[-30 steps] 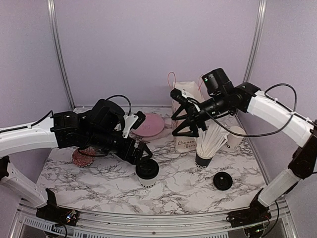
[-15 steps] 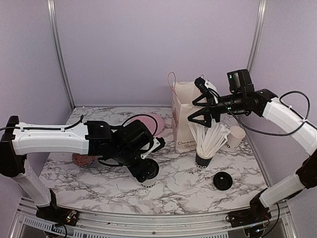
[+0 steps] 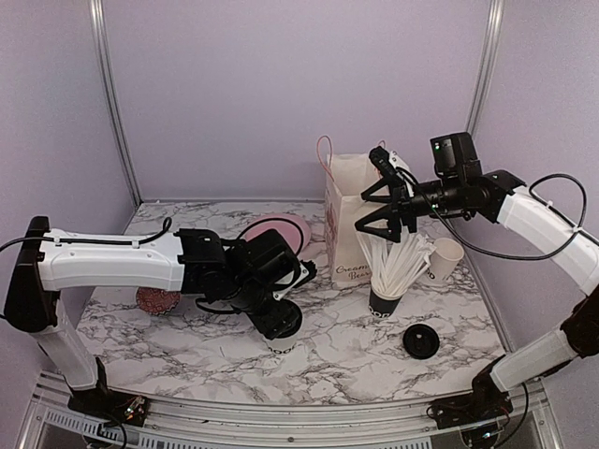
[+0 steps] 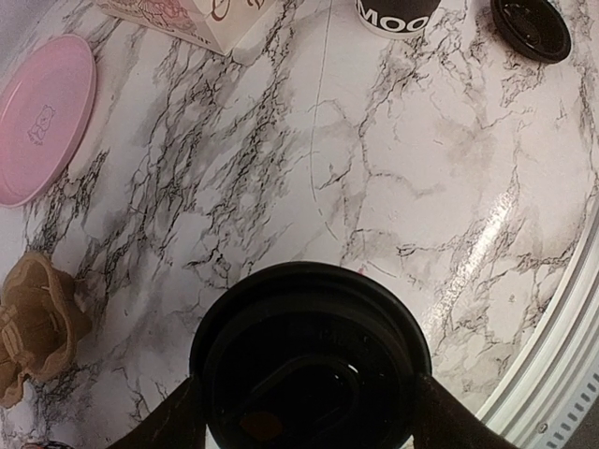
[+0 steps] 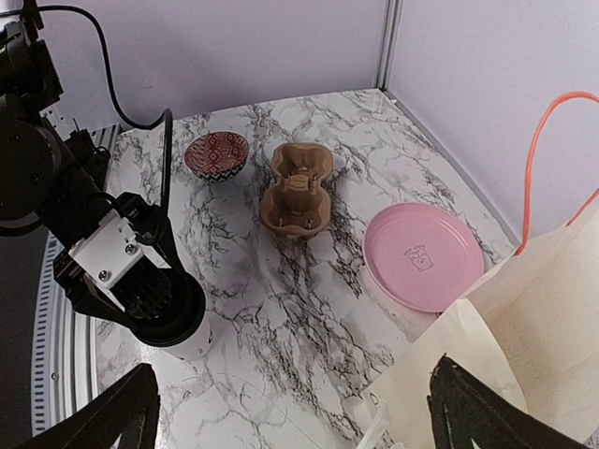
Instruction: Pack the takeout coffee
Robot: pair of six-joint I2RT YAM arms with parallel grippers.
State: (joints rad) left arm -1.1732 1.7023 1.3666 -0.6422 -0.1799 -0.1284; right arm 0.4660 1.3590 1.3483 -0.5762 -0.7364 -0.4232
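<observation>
One takeout coffee cup [image 3: 280, 342], white with a black lid, stands on the marble table near the front middle. My left gripper [image 3: 278, 320] is down over it. In the left wrist view the lid [image 4: 309, 346] fills the lower frame, with my left gripper [image 4: 309, 421] straddling it and a finger [image 4: 176, 423] pressed against each side. The right wrist view shows the same cup [image 5: 192, 339]. A second white cup [image 3: 447, 257], without a lid, stands at the right. My right gripper [image 3: 371, 192] is open and empty above the paper bag [image 3: 348, 234].
A black cup of white straws [image 3: 386, 297] stands in front of the bag. A loose black lid [image 3: 420, 340] lies front right. A pink plate [image 3: 278, 230], a red patterned bowl [image 3: 154, 299] and a brown cup carrier [image 5: 298, 187] lie at the left and back.
My left gripper came down from above the cup onto it and now grips its sides. My right gripper rose and moved right, from in front of the bag to above its right side.
</observation>
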